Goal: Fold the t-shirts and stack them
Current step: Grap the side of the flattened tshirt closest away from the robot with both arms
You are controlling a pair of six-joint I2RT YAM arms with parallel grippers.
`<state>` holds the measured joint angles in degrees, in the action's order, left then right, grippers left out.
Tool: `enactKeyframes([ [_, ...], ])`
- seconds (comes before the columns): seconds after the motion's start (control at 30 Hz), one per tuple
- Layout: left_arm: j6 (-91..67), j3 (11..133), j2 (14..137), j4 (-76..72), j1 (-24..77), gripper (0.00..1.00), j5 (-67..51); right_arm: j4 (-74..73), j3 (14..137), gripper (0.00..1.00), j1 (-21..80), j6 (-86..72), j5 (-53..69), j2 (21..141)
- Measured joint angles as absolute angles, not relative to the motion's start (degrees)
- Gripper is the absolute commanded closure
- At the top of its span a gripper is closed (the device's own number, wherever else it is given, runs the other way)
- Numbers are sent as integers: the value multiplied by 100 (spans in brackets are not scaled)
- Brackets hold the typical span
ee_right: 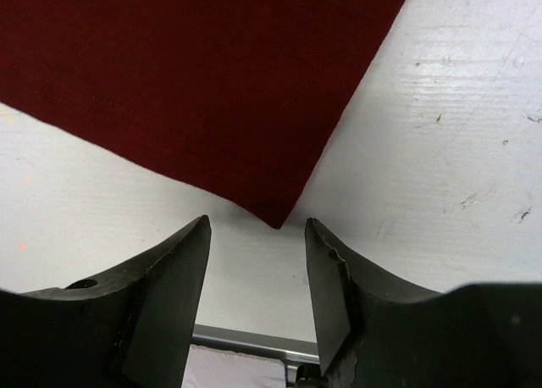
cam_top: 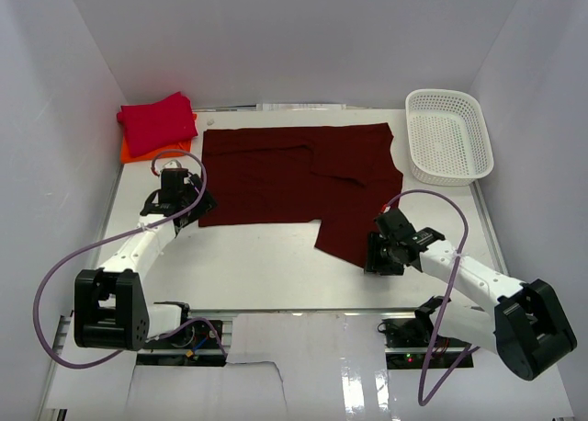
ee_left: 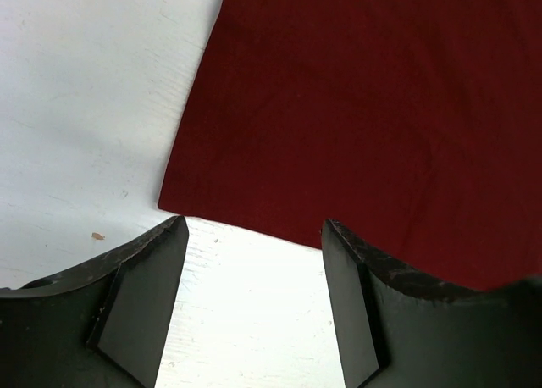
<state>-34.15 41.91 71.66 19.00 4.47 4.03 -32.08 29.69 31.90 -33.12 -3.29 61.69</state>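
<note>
A dark maroon t-shirt [cam_top: 303,177] lies spread flat across the middle of the table. My left gripper [cam_top: 196,210] stands open at its near left corner, and that corner [ee_left: 169,203] lies just ahead of the fingers, untouched. My right gripper [cam_top: 372,260] is open at the shirt's near right corner; that corner's tip [ee_right: 275,221] sits just in front of the gap between the fingers, apart from them. At the far left, a folded crimson t-shirt [cam_top: 158,122] rests on top of a folded orange t-shirt [cam_top: 138,151].
A white mesh basket [cam_top: 448,134] stands at the back right. White walls enclose the table on three sides. The table's near edge [ee_right: 254,341] lies about a hand's width nearer me than my right gripper.
</note>
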Motion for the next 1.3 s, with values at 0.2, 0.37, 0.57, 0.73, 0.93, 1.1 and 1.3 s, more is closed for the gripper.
enactKeyframes([
  [0.2,-3433,4200,7266,1883,333,25,386,-3063,2947,48,3190,-3454,-460,6313],
  [0.37,-3411,4257,7303,1903,263,25,375,-2978,2961,55,3197,-3557,-596,6390],
  [0.57,-3367,4381,7321,1896,189,26,357,-2864,3002,81,3197,-3607,-698,6560],
  [0.73,-3345,4388,7341,1903,104,26,344,-2777,3022,92,3194,-3625,-703,6676],
  [0.93,-3358,4386,7467,1920,40,28,325,-2792,3057,92,3197,-3625,-696,6687],
  [1.1,-3457,4307,7634,1789,38,30,244,-2825,3065,92,3197,-3614,-698,6672],
  [1.3,-3649,4141,8051,1739,36,32,222,-2923,3068,92,3197,-3581,-733,6606],
])
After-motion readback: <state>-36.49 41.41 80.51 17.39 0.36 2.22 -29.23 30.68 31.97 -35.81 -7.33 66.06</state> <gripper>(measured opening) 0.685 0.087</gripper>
